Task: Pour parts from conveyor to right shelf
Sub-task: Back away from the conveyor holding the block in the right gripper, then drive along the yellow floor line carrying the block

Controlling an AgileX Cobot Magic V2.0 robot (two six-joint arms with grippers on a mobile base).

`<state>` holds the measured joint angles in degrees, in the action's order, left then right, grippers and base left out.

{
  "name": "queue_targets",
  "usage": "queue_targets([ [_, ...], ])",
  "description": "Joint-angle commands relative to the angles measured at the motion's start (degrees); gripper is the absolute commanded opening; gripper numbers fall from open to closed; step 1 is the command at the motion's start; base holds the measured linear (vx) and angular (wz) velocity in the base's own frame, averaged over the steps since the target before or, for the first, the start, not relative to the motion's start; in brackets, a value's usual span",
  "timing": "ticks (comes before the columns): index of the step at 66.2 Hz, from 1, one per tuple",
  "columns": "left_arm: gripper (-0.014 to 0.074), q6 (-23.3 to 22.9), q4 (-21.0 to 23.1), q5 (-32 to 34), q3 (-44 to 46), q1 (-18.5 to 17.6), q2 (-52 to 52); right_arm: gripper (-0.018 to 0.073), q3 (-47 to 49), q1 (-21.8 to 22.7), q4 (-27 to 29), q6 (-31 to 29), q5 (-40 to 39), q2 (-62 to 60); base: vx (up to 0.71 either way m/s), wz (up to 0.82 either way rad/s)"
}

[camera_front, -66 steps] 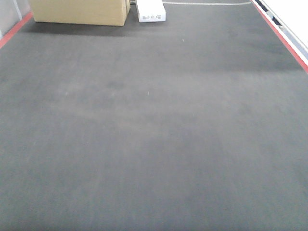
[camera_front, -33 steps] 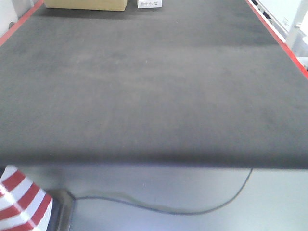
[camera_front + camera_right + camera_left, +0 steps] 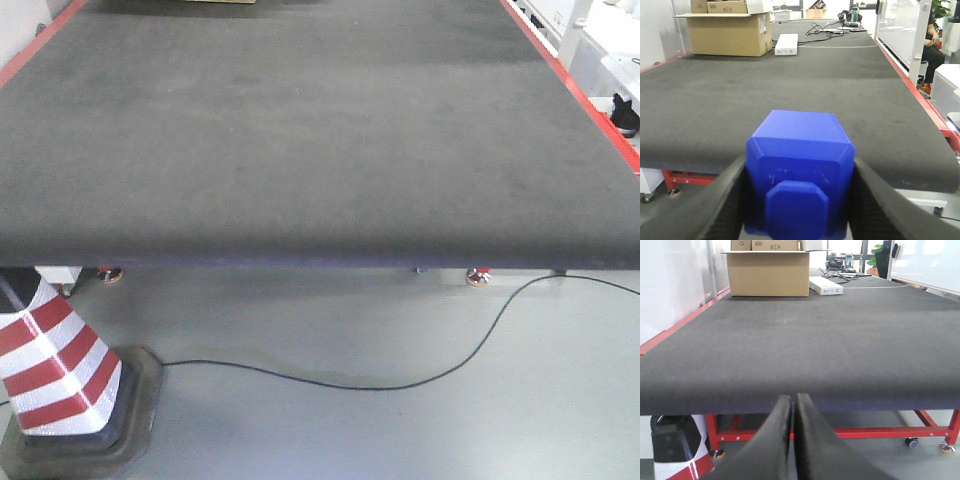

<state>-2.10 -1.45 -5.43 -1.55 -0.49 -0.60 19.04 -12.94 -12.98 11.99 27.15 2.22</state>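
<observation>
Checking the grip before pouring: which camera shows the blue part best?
The right wrist view: the blue part fills the foreground, clamped by the right claw. The front and left wrist views show the conveyor but no part.

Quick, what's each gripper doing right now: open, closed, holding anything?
Left gripper: closed, jaws together, nothing between them.
Right gripper: closed on a blue part.

Factory-type workshop/lab: wide red-edged conveyor [image 3: 300, 130], cardboard box [image 3: 769, 274] at far end, striped cone [image 3: 55, 370] on floor near left.
</observation>
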Motion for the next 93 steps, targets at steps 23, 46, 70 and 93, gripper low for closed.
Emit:
queue_targets([
  [23, -0.0006, -0.4, 0.4, 4.2, 1.1, -0.3, -0.9, -0.0004, 1.5, -0.1, -1.0, -0.3, -4.8, 0.7, -0.22, -0.1],
  [46, -0.0006, -0.4, 0.4, 4.2, 1.1, -0.3, -0.9, -0.0004, 1.5, -0.1, -1.0, -0.3, -4.8, 0.7, -0.2, -0.68],
  [70, -0.0006, -0.4, 0.4, 4.2, 1.1, -0.3, -0.9, -0.0004, 1.5, -0.1, -1.0, -0.3, -4.7, 0.7, -0.21, -0.82],
  [93, -0.0006, -0.4, 0.4, 4.2, 1.1, -0.3, -0.9, -0.0004, 1.5, -0.1, -1.0, -0.3, -4.7, 0.7, -0.19, -0.75],
])
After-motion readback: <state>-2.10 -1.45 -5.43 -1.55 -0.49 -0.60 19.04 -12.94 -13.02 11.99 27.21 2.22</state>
